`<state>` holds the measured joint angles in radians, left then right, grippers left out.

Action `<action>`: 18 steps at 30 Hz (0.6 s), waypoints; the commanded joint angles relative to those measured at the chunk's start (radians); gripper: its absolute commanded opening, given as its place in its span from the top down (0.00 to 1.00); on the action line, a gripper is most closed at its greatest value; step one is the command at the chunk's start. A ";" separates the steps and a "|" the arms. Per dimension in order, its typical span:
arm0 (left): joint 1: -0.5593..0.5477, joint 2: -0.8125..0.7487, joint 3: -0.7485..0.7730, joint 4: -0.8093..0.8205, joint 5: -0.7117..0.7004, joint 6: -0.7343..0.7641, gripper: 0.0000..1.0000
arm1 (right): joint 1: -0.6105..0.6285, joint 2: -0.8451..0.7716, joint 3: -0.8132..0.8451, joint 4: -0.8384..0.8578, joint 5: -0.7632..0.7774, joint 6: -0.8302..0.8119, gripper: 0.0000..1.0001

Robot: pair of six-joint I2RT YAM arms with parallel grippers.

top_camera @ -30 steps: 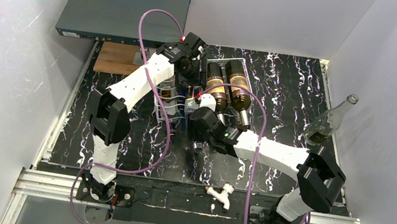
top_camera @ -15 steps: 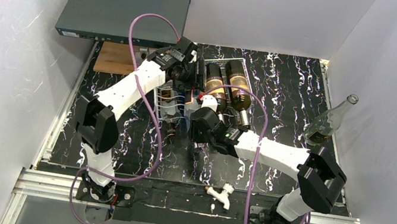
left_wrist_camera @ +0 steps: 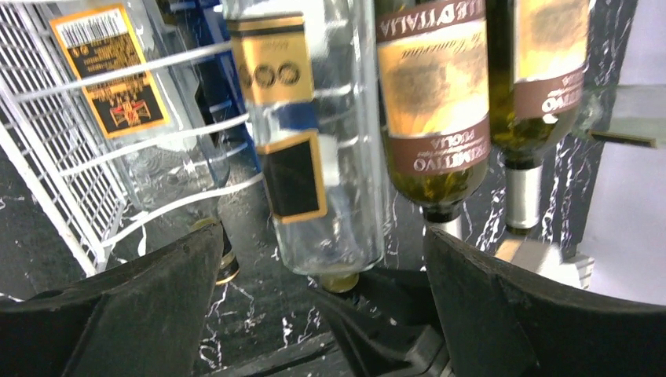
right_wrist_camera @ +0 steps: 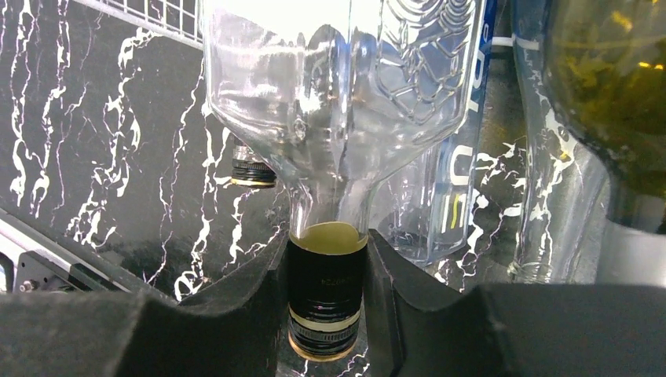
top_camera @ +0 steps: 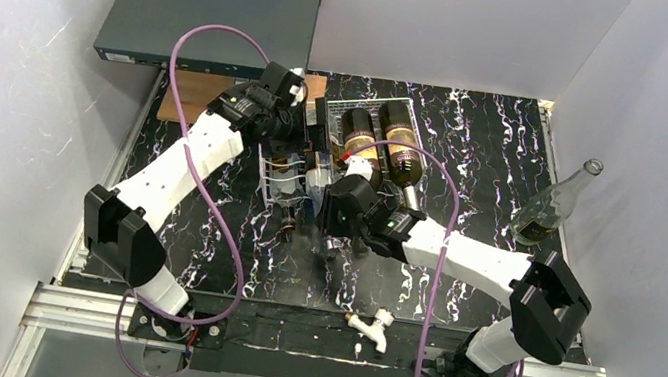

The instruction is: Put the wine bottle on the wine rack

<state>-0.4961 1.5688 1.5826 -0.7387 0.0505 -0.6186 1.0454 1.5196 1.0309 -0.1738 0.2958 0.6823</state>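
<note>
A clear glass wine bottle (right_wrist_camera: 338, 94) with a black-and-gold label (left_wrist_camera: 294, 177) lies neck-forward on the white wire wine rack (left_wrist_camera: 47, 157). My right gripper (right_wrist_camera: 326, 314) is shut on its black capped neck (right_wrist_camera: 324, 287), at the rack's near edge in the top view (top_camera: 330, 186). My left gripper (left_wrist_camera: 322, 306) is wide open above the rack's left part. Its fingers (left_wrist_camera: 118, 314) stand either side of the bottle's line without touching it. Two dark green bottles (top_camera: 380, 143) with brown labels lie in the rack's right slots.
Another clear bottle (left_wrist_camera: 118, 78) with an orange label lies in the rack's left slot. An empty bottle (top_camera: 555, 205) stands near the right wall. A dark grey metal box (top_camera: 210, 17) and a wooden board (top_camera: 192, 97) sit at back left. A small white fitting (top_camera: 372, 324) lies at the front edge.
My left gripper has opened wide and let go of the bottle, and the left arm has swung left. My right gripper has closed on the bottle's neck.
</note>
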 commanded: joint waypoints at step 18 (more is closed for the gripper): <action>-0.004 -0.645 -0.198 -0.120 0.038 0.097 0.02 | -0.125 0.062 0.167 0.074 -0.242 0.044 0.99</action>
<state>-0.4976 1.0317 1.4288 -0.7742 0.1310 -0.5499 0.9272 1.5589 1.1118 -0.1699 0.1421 0.7189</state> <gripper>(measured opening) 0.982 0.411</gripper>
